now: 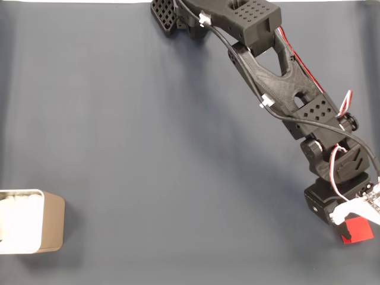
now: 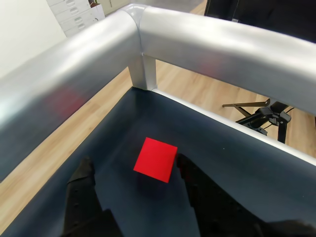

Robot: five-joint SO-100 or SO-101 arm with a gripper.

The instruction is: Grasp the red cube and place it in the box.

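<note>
While the red cube [image 2: 155,159] lies flat on the dark tabletop [image 1: 148,154] near its corner, close under a silver rail [image 2: 197,44] in the wrist view, it sits between the two black fingers [image 2: 81,197] of the gripper [image 2: 132,170], with a gap showing on either side, so the jaws stand wide open and hold nothing. In the fixed view the cube [image 1: 358,230] is at the far right edge, low down, with the arm [image 1: 279,77] reaching over it, and the box [image 1: 27,221] is well apart at the left edge. A closing that lands off-centre could, I judge, nudge the cube aside or tip it toward the rail, and the long carry to the box would punish a shallow pinch.
</note>
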